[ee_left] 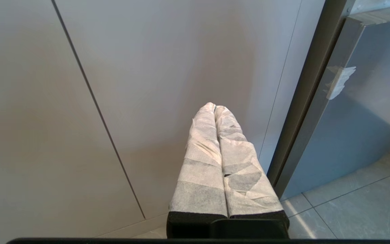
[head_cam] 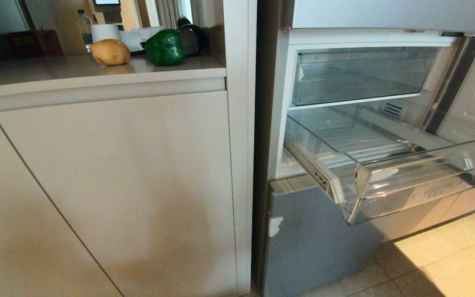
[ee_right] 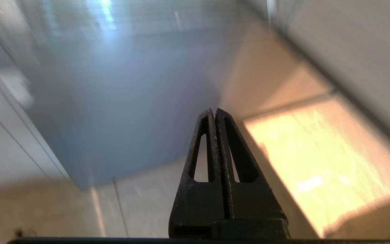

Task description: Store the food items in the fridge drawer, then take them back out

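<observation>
Nearest our lens in the left wrist view, the left gripper (ee_left: 215, 107) pointed at the flat beige cabinet doors (ee_left: 154, 67), its two white-wrapped fingers (ee_left: 203, 159) pressed together along their whole length and holding nothing. Just off to one side of those tips we saw the silver-blue lower fridge panel (ee_left: 361, 112) with a scrap of white tape, and grey floor tiles (ee_left: 350, 217) below it.

In the right wrist view, our right gripper (ee_right: 214, 110) was aimed down toward the same blue panel (ee_right: 120, 101) and the sunlit floor (ee_right: 320, 159); its black slotted fingers (ee_right: 201, 159) met tip to tip, empty. Everything beyond them was smeared by blur.

Neither arm appeared in the head view, which alone showed the task's things. We saw the wide, shallow see-through plastic fridge drawer (head_cam: 386, 185) pulled out on its pale rail, ribbed floor bare, with a second clear bin (head_cam: 361, 74) shut above it. Well apart from both grippers, up on the pale countertop (head_cam: 56, 74), sat the rounded tan-brown potato (head_cam: 110, 52) and the glossy dark-green bell pepper (head_cam: 164, 47), near each other but not touching. Behind them stood a white paper roll (head_cam: 105, 32), a clear bottle (head_cam: 84, 22) and a dark rounded vessel (head_cam: 191, 38).
</observation>
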